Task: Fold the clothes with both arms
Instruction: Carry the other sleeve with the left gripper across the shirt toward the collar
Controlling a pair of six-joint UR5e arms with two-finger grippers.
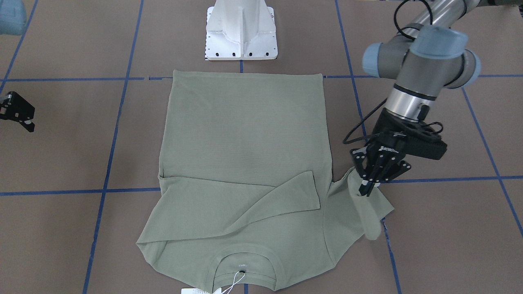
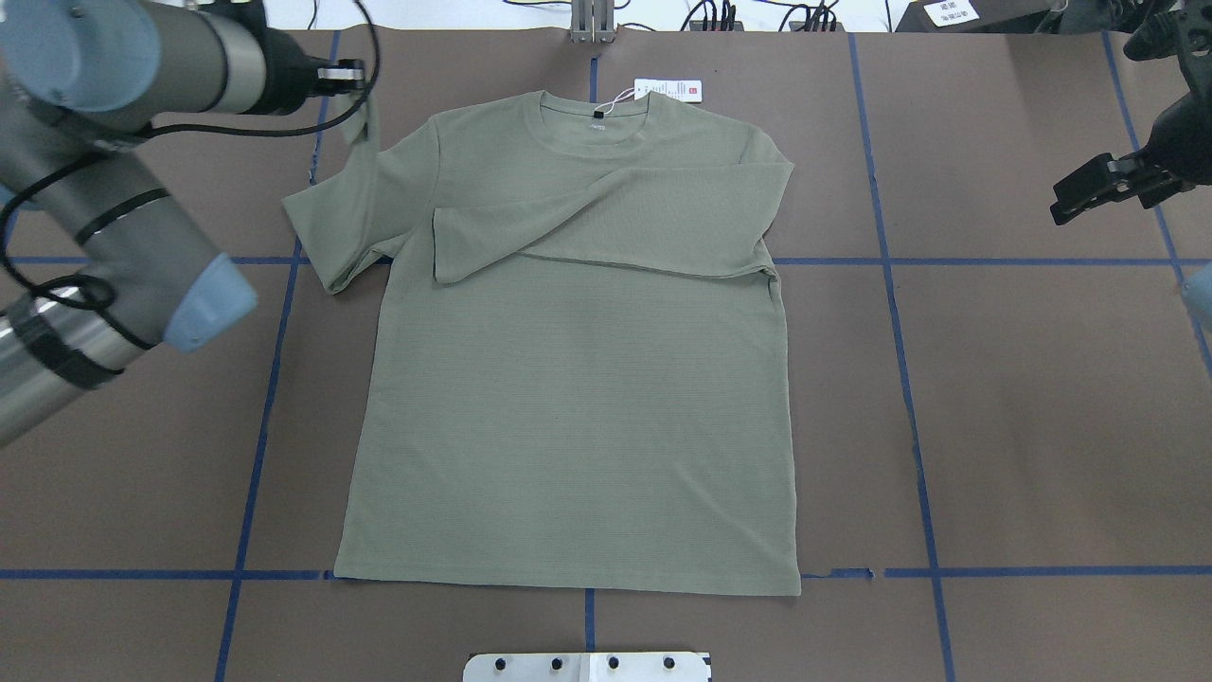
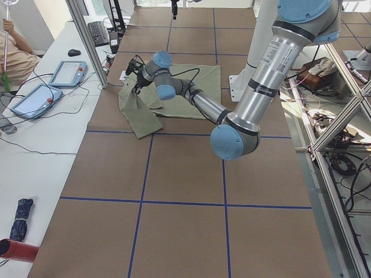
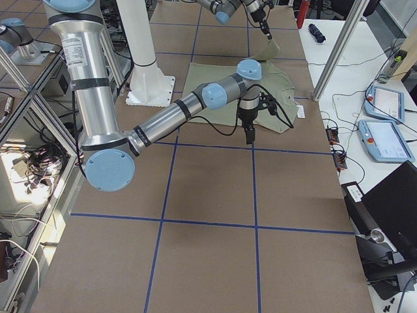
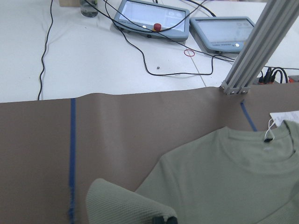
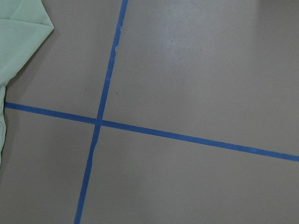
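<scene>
Front view: the shirt [image 1: 245, 139] lies flat in the middle of the table [image 1: 441, 245]. Its hem is at 12 o'clock, near the white base [image 1: 241, 32]. Its collar [image 1: 245, 265] is at 6 o'clock, with the tag [image 1: 196, 290] just beside it. One sleeve [image 1: 278, 200] is folded across the chest. The other sleeve, at 4 o'clock, is pinched by the left gripper [image 1: 365, 188], whose jaws are clenched on the cloth. The right gripper [image 1: 18, 112] is at 9 o'clock, well apart from the shirt. I cannot tell if its jaws are released or clenched.

Overhead view: the collar is at 12 o'clock. The left gripper [image 2: 350, 80] holds the sleeve up at 10 o'clock. The right gripper [image 2: 1103, 185] is at 2 o'clock, over bare table.

Left side view: the held sleeve hangs from the near arm's gripper, and its end touches the table. A person [image 3: 14, 49] is at 10 o'clock, beside two pendants [image 3: 66, 72] on a white desk.

Right side view: the near arm's gripper [image 4: 250, 134] points down, over the table well apart from the shirt.

Left wrist view: the sleeve is at 6 o'clock, and the collar and tag are at 4 o'clock.

Right wrist view: blue tape [image 6: 98, 122] makes a cross on the table, and a corner of the shirt is at 10 o'clock.
</scene>
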